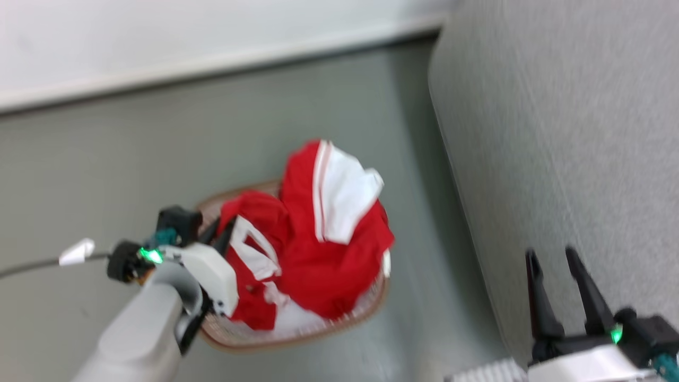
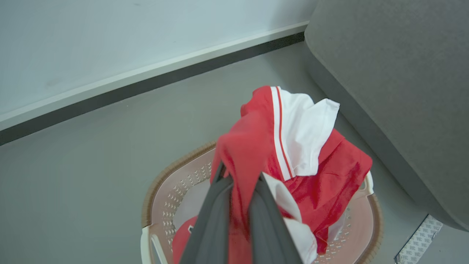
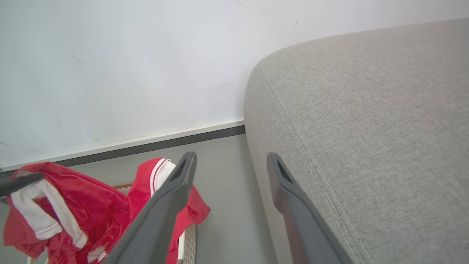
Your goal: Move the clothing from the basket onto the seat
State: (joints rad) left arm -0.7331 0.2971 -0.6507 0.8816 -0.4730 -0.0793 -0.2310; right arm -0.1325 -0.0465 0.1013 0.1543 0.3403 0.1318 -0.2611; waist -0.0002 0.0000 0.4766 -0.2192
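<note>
Now the left gripper (image 1: 224,233) pinches the red clothing (image 1: 323,254) tight, and the clothing bunches up over the basket (image 1: 276,345). The seat (image 1: 557,132) is at three o'clock from the basket. The right gripper (image 1: 550,255) is wide open and holds nothing.

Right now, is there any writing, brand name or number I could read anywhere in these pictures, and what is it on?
No text here can be read.
Small dark mark on the red clothes in the basket: too small to read.
Pale strip on the floor beside the sofa: a repeated pattern, no letters I can make out.
</note>
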